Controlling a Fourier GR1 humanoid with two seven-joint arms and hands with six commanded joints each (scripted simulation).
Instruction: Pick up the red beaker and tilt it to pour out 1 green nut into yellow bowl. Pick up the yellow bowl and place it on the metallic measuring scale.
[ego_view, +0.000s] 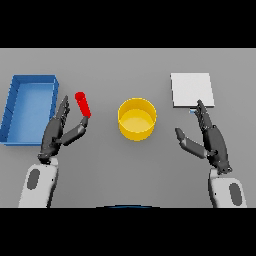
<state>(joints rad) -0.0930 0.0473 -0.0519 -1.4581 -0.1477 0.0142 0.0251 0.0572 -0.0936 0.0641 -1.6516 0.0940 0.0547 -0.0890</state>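
I count one red beaker (83, 104), near my left hand (56, 131). One yellow bowl (136, 118), mid-table. One metallic measuring scale (192, 90), toward the far right of the grey table (125, 65). One blue tray (29, 107) at the left edge. Two hands, the other being my right hand (210, 139).
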